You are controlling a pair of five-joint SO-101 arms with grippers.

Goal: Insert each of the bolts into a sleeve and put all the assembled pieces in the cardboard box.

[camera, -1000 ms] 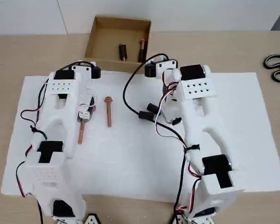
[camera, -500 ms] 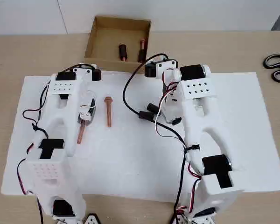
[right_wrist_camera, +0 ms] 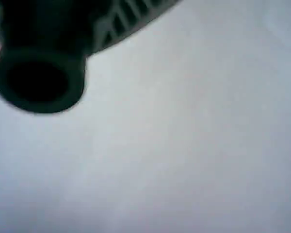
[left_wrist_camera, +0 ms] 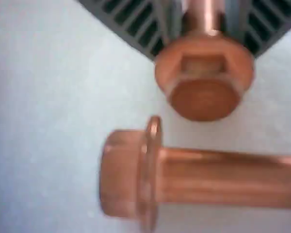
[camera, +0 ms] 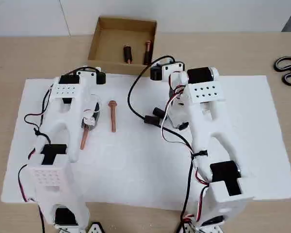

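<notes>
The left fingers [left_wrist_camera: 131, 24] are clenched on a bolt [camera: 85, 138], its long axis running roughly near-far. The right fingers [right_wrist_camera: 131, 19] grasp the sleeve [right_wrist_camera: 39, 82] well to its right, with a loose bolt [camera: 112, 115] between.

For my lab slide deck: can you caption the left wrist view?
Left hand grips one copper bolt, head toward the camera, near a second bolt lying on the white sheet.
</notes>
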